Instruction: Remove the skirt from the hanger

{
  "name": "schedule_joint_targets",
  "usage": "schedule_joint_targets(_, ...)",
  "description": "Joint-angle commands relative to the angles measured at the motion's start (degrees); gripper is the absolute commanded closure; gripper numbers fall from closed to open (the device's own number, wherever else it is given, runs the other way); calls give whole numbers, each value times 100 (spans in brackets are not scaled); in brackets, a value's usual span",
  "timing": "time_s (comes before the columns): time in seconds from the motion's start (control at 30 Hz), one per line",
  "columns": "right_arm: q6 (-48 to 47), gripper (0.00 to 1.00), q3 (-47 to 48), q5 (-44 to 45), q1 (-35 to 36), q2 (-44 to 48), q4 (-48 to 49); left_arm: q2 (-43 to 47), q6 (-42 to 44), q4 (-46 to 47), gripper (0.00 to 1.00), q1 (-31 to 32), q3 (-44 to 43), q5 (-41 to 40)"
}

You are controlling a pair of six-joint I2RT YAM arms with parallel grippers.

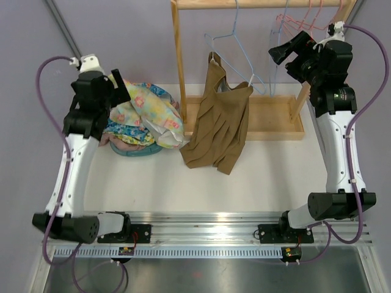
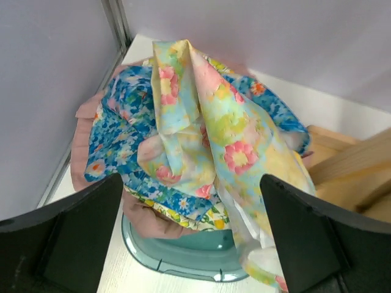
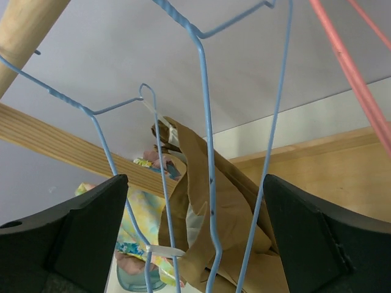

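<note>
Brown skirt (image 1: 217, 122) hangs clipped on the blue wire hanger (image 1: 248, 61) at the wooden rack (image 1: 178, 61), hem on the table. My left gripper (image 2: 192, 235) is released, empty, above a floral clothes pile (image 2: 201, 122). My right gripper (image 3: 195, 238) is released, empty, beside the hanger.

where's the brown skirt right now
Centre of the top view: the skirt hangs from the blue hanger on the wooden rack, its hem spilling over the rack's base onto the table, just right of the floral clothes pile.
</note>
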State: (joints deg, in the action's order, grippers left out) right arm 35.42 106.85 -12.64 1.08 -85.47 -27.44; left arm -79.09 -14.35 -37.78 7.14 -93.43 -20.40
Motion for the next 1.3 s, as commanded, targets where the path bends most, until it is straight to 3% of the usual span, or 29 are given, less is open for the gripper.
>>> schedule_joint_targets(0.0,-351,0,222,516,-29,434,-261,972,-156,-238,1,24,667,554)
schedule_joint_targets(0.17,-554,0,82,623,-29,1006,-113,2177,-340,-669,1,130,1817,915)
schedule_joint_targets(0.3,-440,1,90,-865,-29,1147,431,2881,-508,-810,1,244,2784,1047)
schedule_joint_targets(0.47,-369,1,512,-1688,154,569,460,3268,-516,-871,1,445,3716,566)
schedule_joint_targets(0.67,-975,4,1707,-1356,752,-608,-541,3417,-780,-1065,1,482,3972,309)
schedule_joint_targets(0.9,-1300,9,1752,-406,894,-1094,-438,3655,-745,-801,1,482,4289,396)
schedule_joint_targets(0.97,-1266,12,1734,-362,894,-1199,-385,3690,-745,-792,1,482,4324,414)
schedule_joint_targets(1.27,-1125,44,1532,-581,1113,-1542,-59,3717,-736,-748,1,482,4351,485)
